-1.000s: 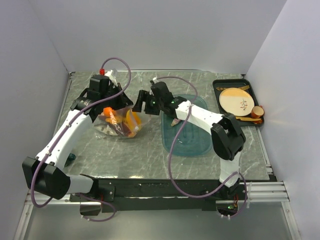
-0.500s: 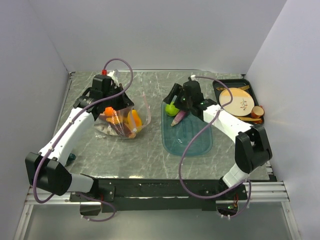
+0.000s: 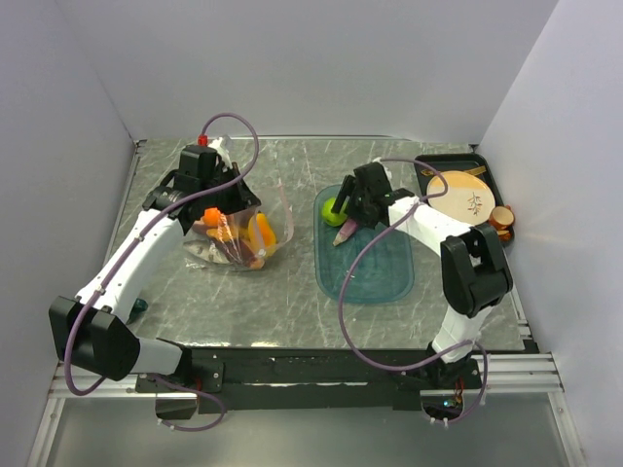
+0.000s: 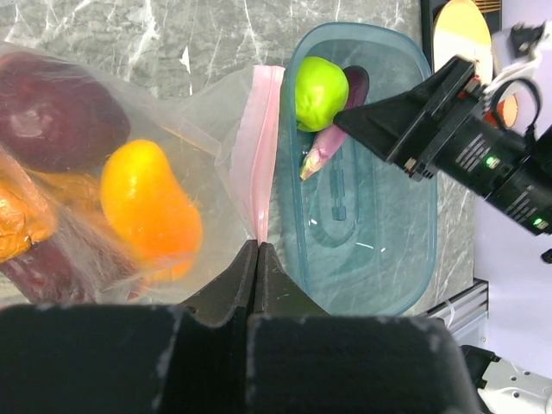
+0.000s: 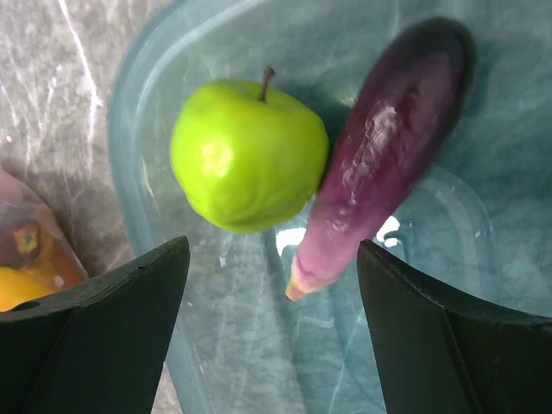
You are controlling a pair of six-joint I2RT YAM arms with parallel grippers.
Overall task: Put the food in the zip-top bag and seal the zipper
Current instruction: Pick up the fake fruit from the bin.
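Teal beneath the right gripper (image 3: pixel 352 206) now instead of clear plastic. Hung at the mouth of the bag (image 3: pixel 234 233) a second ago, then swung across to the far end of the tray (image 3: pixel 375 277). Sat slightly farther back over it half a second ago; since pulled in toward the green apple (image 3: pixel 334 210), with the elbow a little farther from the near edge. No change on the left side: same pose, same grip.

Right fingers (image 5: pixel 95 319) spread wide, clamped on nothing. Seen from the right wrist, frames the green apple (image 5: pixel 248 155) and the purple eggplant (image 5: pixel 388 138) between them, side by side and touching in the tray's far left corner. Cannot tell whether either fingertip touches the food.

Left gripper (image 4: pixel 257 259) pressed fully together, pinching the bag (image 4: pixel 207 121) at its edge, right where the pink zipper (image 4: pixel 261 147) ends. Holds the bag's mouth lifted and facing the tray, zipper unsealed. Already inside: an orange (image 4: pixel 148 203), a dark red apple (image 4: pixel 60 112) and other pieces blurred behind the plastic.
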